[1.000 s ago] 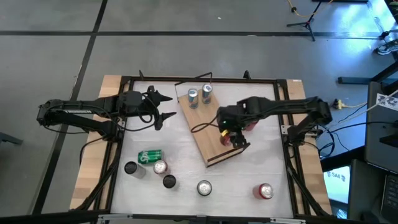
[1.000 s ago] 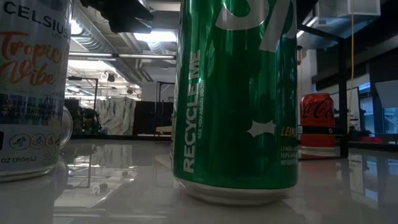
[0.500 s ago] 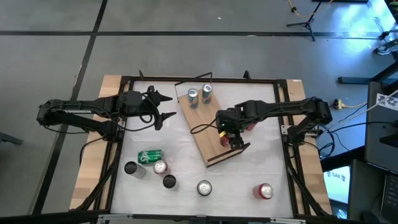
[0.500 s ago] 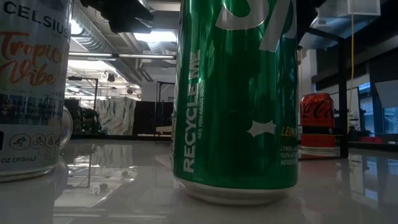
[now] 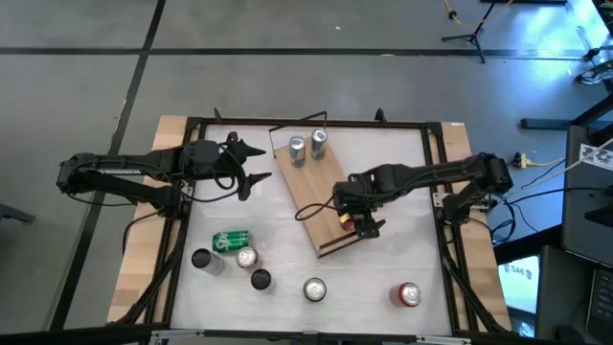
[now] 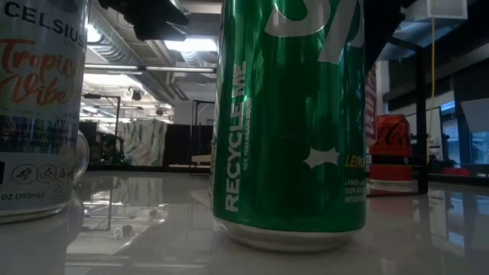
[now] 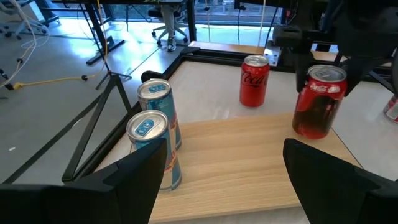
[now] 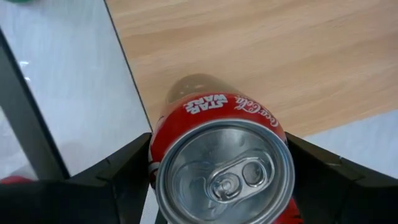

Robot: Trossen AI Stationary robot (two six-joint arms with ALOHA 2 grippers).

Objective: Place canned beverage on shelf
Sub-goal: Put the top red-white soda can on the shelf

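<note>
The shelf point(image 5: 311, 196) is a light-wood board lying slantwise on the white table, with a dark rim at its near end and a black wire frame at its far end. Two blue-silver cans point(image 5: 306, 146) stand on its far end. My right gripper point(image 5: 356, 216) is shut on a red Coca-Cola can point(image 8: 221, 168) over the board's near end; the can also shows in the left wrist view point(image 7: 318, 99). My left gripper point(image 5: 254, 163) waits open and empty left of the board's far end. My right gripper pinches the red can between its two fingers point(image 8: 118, 177), one on each side of the can's wall near the top rim point(image 8: 163, 149). The fingers come from above, pointing down. The can stands upright over the board; whether its bottom touches the wood, I cannot tell.
Several loose cans stand near the table's front: a green one lying down point(image 5: 231, 240), silver and dark ones point(image 5: 247, 257), and a red one point(image 5: 409, 294). A black frame point(image 5: 436, 172) rims the table. The low view is filled by a green can point(image 6: 290, 114).
My right gripper has carried the red can a little toward the table's near edge and down, staying over the board's near end. The can has stayed upright in the hold.
</note>
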